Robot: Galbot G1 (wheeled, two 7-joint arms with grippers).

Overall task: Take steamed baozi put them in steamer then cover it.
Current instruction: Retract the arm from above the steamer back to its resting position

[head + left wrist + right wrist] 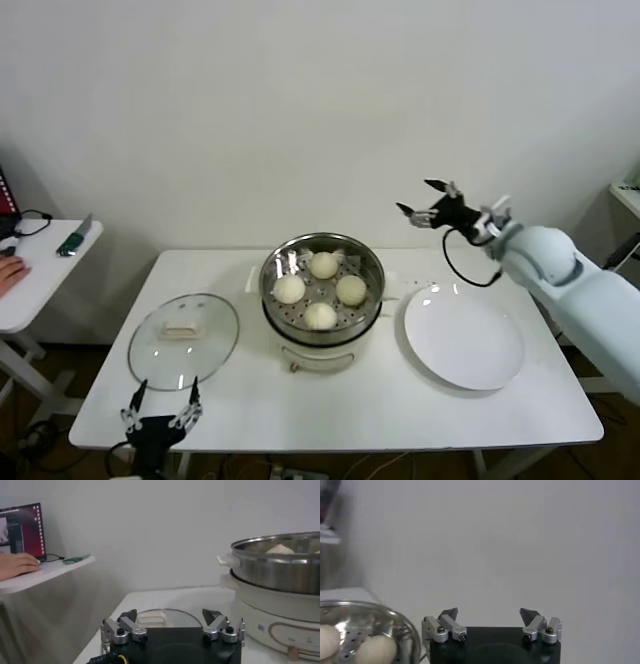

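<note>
Several cream-white baozi [320, 290] sit inside the shiny steamer [366, 262] at the table's middle, on its white pot base [322, 355]. The steamer [275, 565] also shows in the left wrist view, and two baozi [375, 650] in the right wrist view. The glass cover [184, 340] with its white handle [181, 328] lies flat on the table to the steamer's left. My left gripper [162, 401] is open at the table's near edge, just short of the cover [165, 617]. My right gripper [424, 197] is open and empty, raised high to the right behind the steamer.
An empty flat white plate [464, 338] lies right of the steamer. A small side table [40, 268] stands at the far left with a person's hand [8, 268], a cable and a small green tool on it. A white wall is behind.
</note>
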